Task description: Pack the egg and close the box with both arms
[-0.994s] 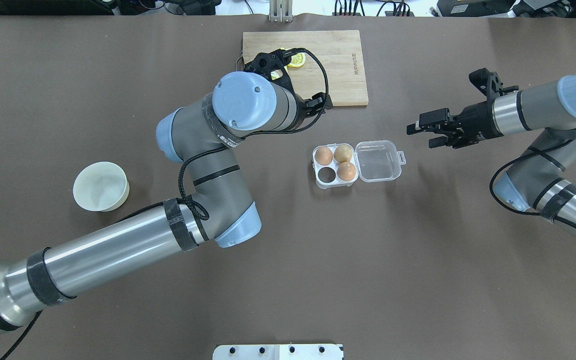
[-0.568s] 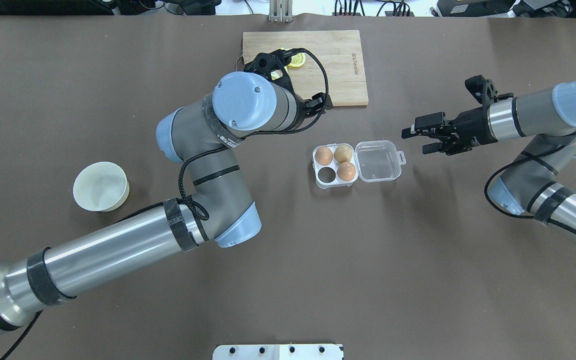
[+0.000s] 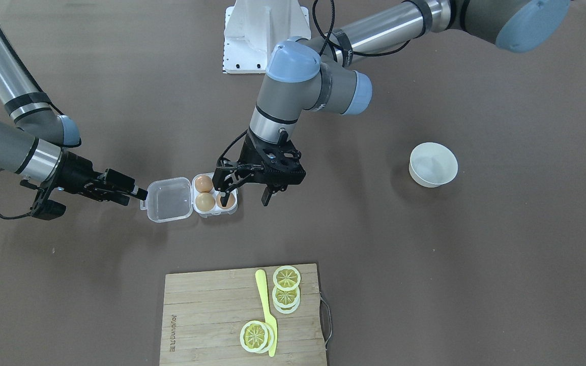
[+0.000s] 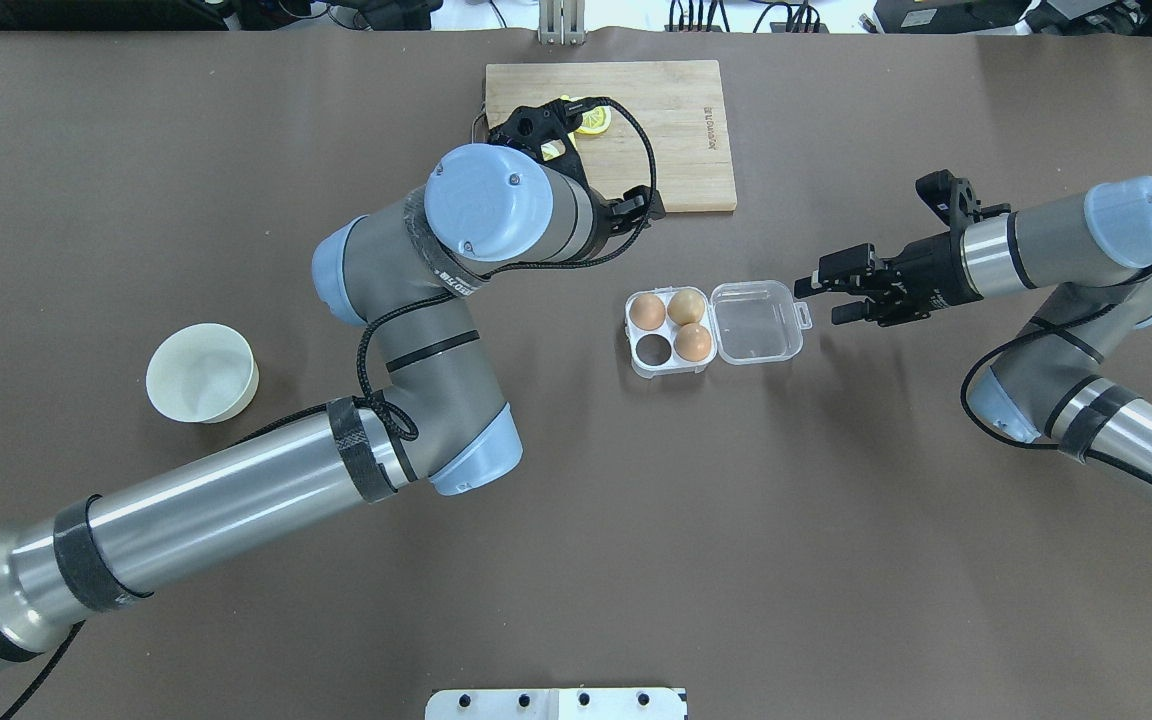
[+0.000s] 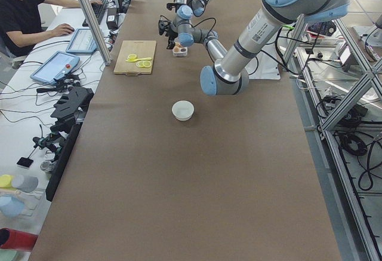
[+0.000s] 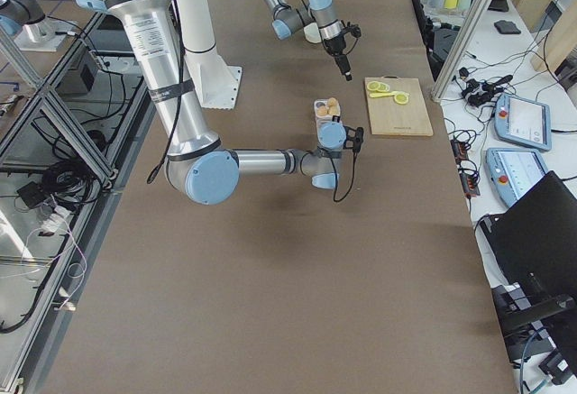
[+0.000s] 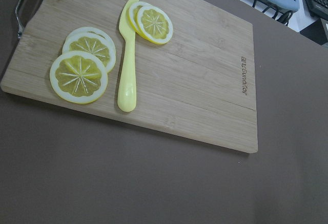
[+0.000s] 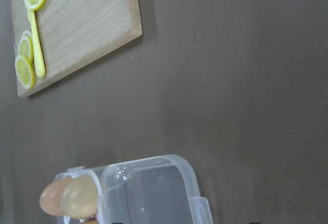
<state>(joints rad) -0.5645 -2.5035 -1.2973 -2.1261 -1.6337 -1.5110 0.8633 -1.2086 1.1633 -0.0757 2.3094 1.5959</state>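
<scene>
Right gripper (image 4: 821,298): jaws apart, nothing between them, reaching low and slanting down toward the box (image 4: 671,335). Its fingertips lie just beside the small latch tab (image 4: 804,315) on the outer edge of the open lid (image 4: 756,320); whether they touch cannot be told.

Left gripper (image 3: 245,197): jaws apart and empty, pointing down, raised above the table (image 4: 576,550). In the front-facing view one finger overlaps the side of the box away from the lid. Its wrist camera looks at the cutting board (image 4: 676,130).

The box sits at mid-table between the two arms, with the lid folded flat toward the robot's right.
- **Cells:** four, of which three are filled and one is empty (image 4: 652,348). The empty one is the near cell on the robot's left.
- **Eggs:** three.
  - One orange-brown egg (image 4: 647,311) in the far cell away from the lid.
  - A second orange-brown egg (image 4: 694,342) in the near cell next to the lid.
  - One paler tan egg (image 4: 686,305) in the far cell next to the lid.

One white bowl (image 4: 201,370) stands well apart on the robot's left.

The one cutting board lies beyond the box.
- **Yellow knife (image 7: 128,60):** one.
- **Lemon slices (image 7: 78,76):** five can be counted, in an overlapping three and an overlapping pair. Whether another lies beneath them cannot be told.
</scene>
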